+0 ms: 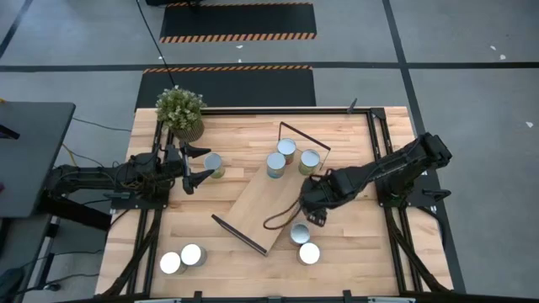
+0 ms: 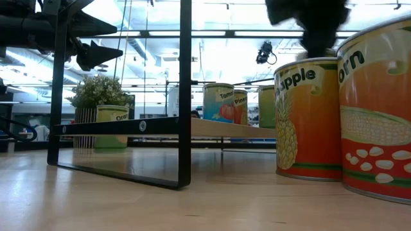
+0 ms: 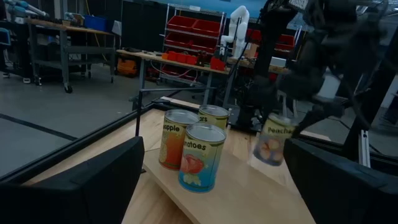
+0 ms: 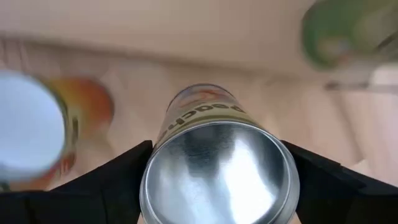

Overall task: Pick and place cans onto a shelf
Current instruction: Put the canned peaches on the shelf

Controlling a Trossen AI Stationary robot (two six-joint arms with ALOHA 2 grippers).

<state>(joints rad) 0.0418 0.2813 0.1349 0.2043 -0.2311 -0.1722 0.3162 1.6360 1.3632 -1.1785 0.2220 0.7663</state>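
The shelf (image 1: 268,195) is a light-wood board with black wire end frames, lying slantwise on the table. Three cans (image 1: 286,150) (image 1: 309,160) (image 1: 275,164) stand on its far end. My right gripper (image 1: 313,206) is over the shelf's right side, shut on a peaches can (image 3: 272,142) whose silver top fills the right wrist view (image 4: 217,171). My left gripper (image 1: 195,166) is open and empty at the table's left, its fingers pointing at a can (image 1: 214,165) standing close in front of them. Two cans (image 1: 301,234) (image 1: 309,252) stand near the front right, two (image 1: 171,263) (image 1: 193,254) at the front left. My right gripper pinches the peaches can between its two fingers (image 4: 121,180), on opposite sides of its wall just under the top rim (image 4: 155,168). The fingers come from above, pointing down. The can hangs roughly upright below them and seems lifted clear of the board.
A potted plant (image 1: 181,109) stands at the table's far left corner. The shelf's near wire frame (image 2: 185,96) stands upright close to the low camera. The pineapple can (image 2: 307,119) and corn can (image 2: 379,109) stand just right of it. Bare wood lies along the front middle.
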